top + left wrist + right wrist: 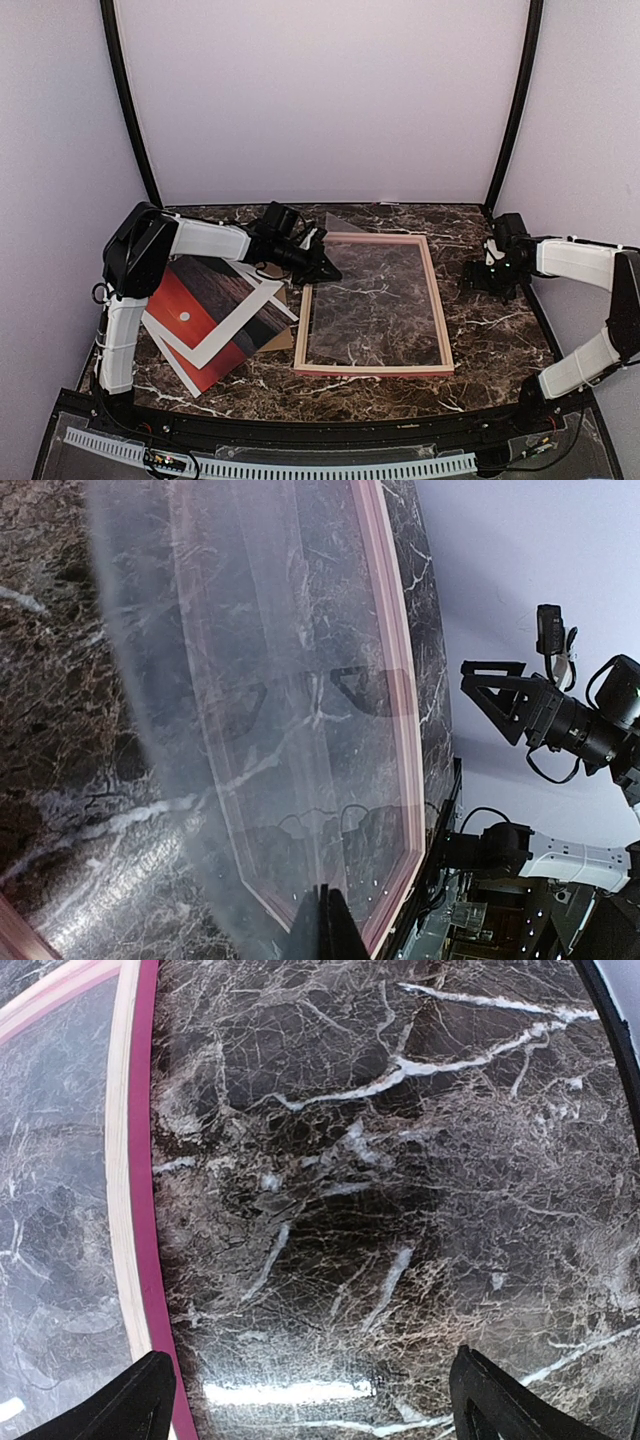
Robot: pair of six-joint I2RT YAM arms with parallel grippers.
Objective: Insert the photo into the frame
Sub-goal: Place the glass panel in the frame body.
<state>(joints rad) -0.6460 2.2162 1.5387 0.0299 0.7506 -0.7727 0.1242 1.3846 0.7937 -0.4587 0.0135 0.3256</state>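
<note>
Top external, left arm: reaches from its base out across the table, wrist low, left gripper [327, 267] at the far-left corner of the frame [438, 305].
Left hand state: fingers clenched flat together on the edge of the clear pane [250, 710]; in the left wrist view the sheet rises tilted from the fingertips and fills most of that view.
Right arm: elbow folded near the table's right edge, forearm level, right gripper [476, 277] low over bare marble.
Right hand state: released, fingers [135, 1408] spread wide with nothing between them; the frame's rail lies just beside its left finger.
Frame: lies flat between the two grippers; marble veining shows through its opening.
Photo [196, 318]: face up and skewed, to the left of the left gripper under that arm's forearm, apart from the frame.
Cardboard [283, 338]: a brown corner shows at the photo's edge, near the frame's left rail.
Surface: dark marble-patterned table [500, 345].
Room: pale lilac walls [320, 100], black corner posts.
</note>
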